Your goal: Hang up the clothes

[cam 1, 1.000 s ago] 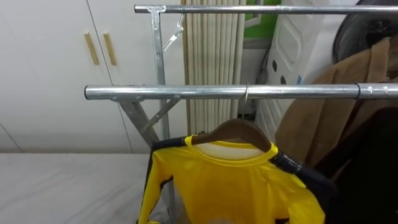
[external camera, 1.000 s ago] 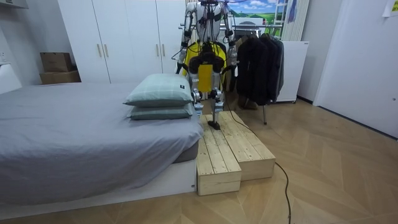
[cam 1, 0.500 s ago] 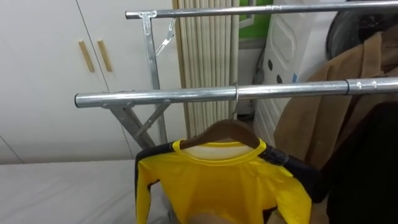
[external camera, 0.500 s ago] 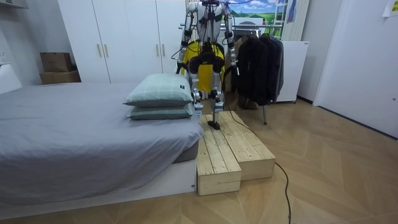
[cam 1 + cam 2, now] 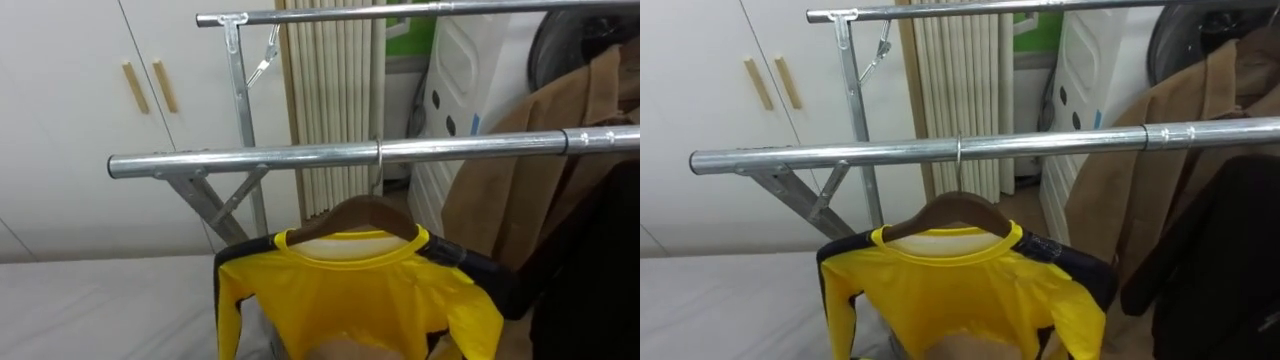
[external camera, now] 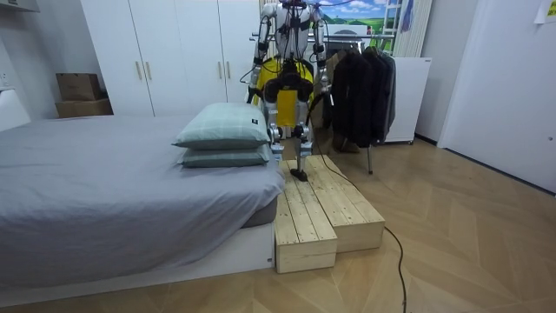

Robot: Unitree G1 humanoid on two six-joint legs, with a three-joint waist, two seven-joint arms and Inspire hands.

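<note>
A smooth yellow jersey [image 5: 360,295] hangs on a curved wooden hanger [image 5: 362,213] from the round steel rail [image 5: 250,160] beside a brown coat [image 5: 510,190], the robot standing on a plank platform [image 6: 326,209] by the grey bed [image 6: 113,187], left robot hand [image 6: 273,132] and right robot hand [image 6: 305,132] low, their grasp impossible to tell.

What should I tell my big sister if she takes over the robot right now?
Hands: the left hand and right hand seem to hang low at the robot's sides in the room view, on either side of the shirt. They are too small to say open or shut.
Things: the yellow shirt sits on the wooden hanger. Its hook is over the lower rail, left of a brown coat and a dark garment.
Done: the shirt looks hung.
Left: probably just checking it hangs steady, then fetching any next garment.
The robot stands on the wooden platform, facing the rack.
</note>
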